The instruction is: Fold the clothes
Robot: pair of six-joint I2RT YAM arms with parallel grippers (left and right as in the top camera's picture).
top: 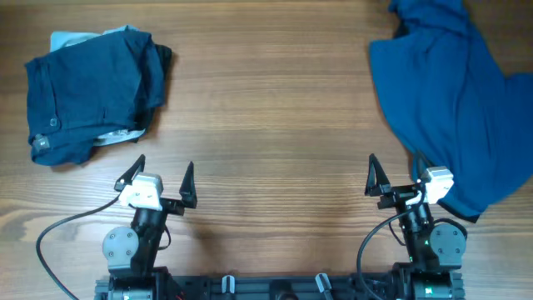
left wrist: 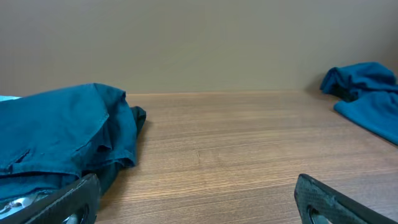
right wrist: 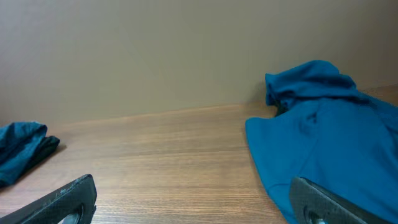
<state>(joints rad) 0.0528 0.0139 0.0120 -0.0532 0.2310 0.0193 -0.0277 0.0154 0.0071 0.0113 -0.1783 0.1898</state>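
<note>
A dark blue folded pair of trousers (top: 87, 92) lies at the table's far left on a pale garment; it also shows at the left of the left wrist view (left wrist: 59, 140). A blue shirt (top: 454, 92) lies spread and unfolded at the right, reaching past the table's right edge; it fills the right of the right wrist view (right wrist: 329, 149). My left gripper (top: 161, 175) is open and empty near the front edge, below the trousers. My right gripper (top: 395, 172) is open and empty, its right finger over the shirt's lower edge.
The wooden table (top: 266, 125) is bare between the two garments. A plain beige wall (left wrist: 199, 43) stands behind the table's far edge. Black cables (top: 58, 237) run beside the arm bases at the front.
</note>
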